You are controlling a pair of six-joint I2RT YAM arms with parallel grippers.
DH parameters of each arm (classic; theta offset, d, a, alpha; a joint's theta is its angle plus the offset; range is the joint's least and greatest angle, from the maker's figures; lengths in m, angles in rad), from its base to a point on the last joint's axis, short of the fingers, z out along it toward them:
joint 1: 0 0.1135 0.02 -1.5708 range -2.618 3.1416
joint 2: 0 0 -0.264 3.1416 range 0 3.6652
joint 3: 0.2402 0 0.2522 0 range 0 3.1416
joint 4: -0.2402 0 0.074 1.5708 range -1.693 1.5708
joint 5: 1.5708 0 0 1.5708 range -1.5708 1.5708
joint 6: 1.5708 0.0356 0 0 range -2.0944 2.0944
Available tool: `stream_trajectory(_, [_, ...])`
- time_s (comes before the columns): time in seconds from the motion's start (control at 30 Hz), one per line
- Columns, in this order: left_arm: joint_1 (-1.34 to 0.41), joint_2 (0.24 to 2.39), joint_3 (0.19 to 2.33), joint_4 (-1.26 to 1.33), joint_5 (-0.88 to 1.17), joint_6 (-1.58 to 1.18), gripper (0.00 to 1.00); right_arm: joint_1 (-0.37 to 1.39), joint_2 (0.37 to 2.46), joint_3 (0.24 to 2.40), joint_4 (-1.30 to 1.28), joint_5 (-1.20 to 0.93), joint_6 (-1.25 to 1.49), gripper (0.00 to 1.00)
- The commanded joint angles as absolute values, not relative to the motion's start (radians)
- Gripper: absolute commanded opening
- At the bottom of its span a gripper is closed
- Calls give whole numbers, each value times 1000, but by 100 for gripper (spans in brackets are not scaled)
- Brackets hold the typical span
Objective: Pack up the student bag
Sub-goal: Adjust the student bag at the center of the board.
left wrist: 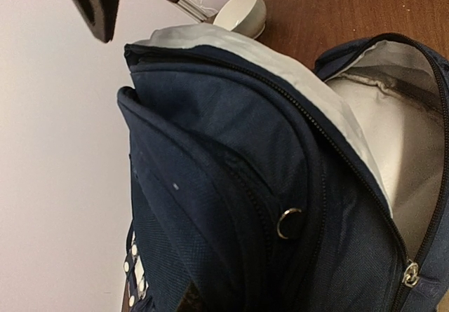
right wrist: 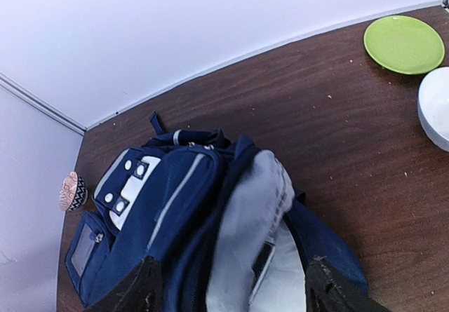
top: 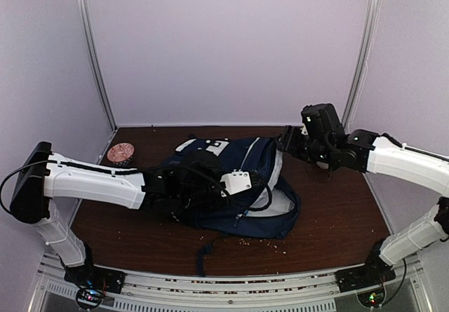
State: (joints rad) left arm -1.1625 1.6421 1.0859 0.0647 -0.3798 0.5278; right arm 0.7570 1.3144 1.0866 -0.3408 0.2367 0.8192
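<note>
The student bag (top: 210,217) lies slumped mid-table (top: 337,221), its main zip gaping toward 3 o'clock. Soft, limp and probably light, it looks best taken by the stitched rim of that opening. The left gripper (left wrist: 137,10) reaches low across it from 9 o'clock, fingers narrowly parted, apparently with bag fabric between them, while the right gripper (right wrist: 235,284) hovers at 2 o'clock, fingers wide.

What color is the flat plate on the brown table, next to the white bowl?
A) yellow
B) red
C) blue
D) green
D: in the right wrist view, the plate is bright lime green. It lies on the table just beyond the white bowl.
</note>
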Motion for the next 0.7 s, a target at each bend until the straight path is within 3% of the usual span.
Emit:
stream_trajectory(0.0, [-1146, 1639, 1092, 187, -480, 479, 0, 741, 1417, 1234, -372, 280, 810, 70])
stream_trajectory(0.2, [-1147, 1649, 1103, 197, -503, 472, 0, 707, 1504, 1245, -483, 275, 791, 63])
stream_trajectory(0.5, [-1147, 1626, 1069, 262, -567, 484, 0, 645, 1378, 1040, -509, 268, 763, 44])
stream_trajectory(0.6, [-1147, 1632, 1067, 270, -575, 477, 0, 627, 1331, 971, -481, 235, 780, 35])
stream_trajectory(0.67, [-1147, 1636, 1071, 267, -574, 469, 0, 624, 1325, 949, -456, 199, 793, 25])
